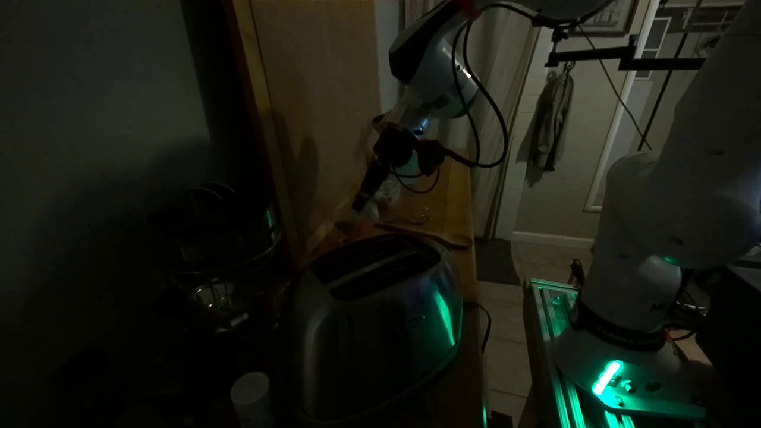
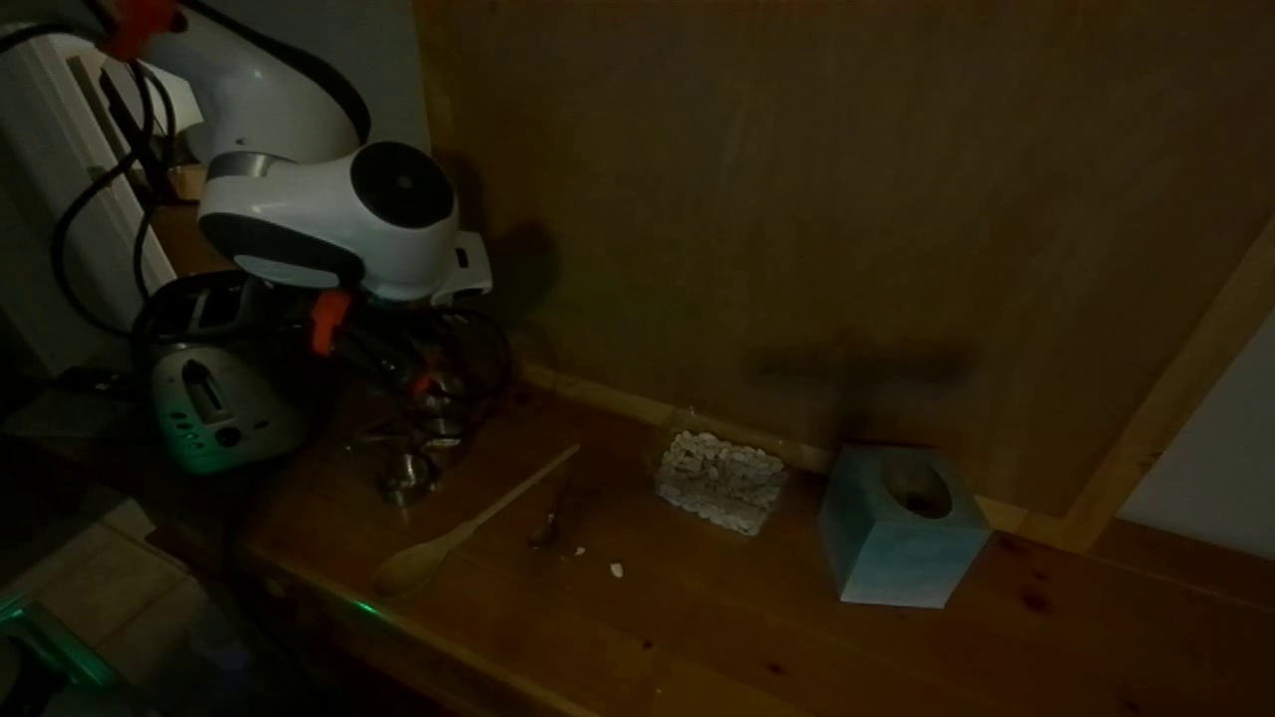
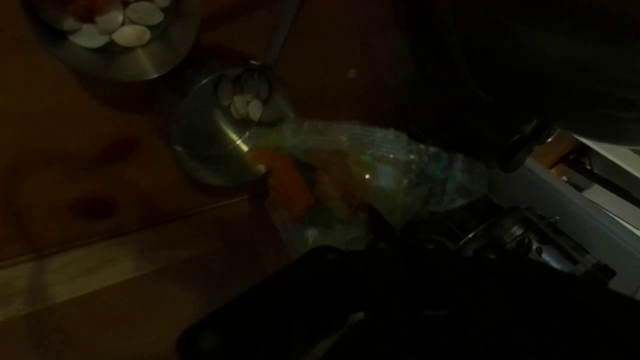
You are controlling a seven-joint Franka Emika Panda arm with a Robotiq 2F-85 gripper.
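Plastic packet point(image 3: 357, 177) showed by the fingers point(image 1: 360, 201); I couldn't tell if gripped. Grasping seemed underway, next calling for a sure pinch.

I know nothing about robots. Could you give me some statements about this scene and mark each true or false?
1. The gripper is right by a clear plastic bag. True; too dark to tell if it grips.
2. The scene is brightly lit. False: it is dim.
3. The toaster has two slots on top. True.
4. A wooden spoon lies on the counter. True.
5. The spoon touches the toaster. False: they are apart.
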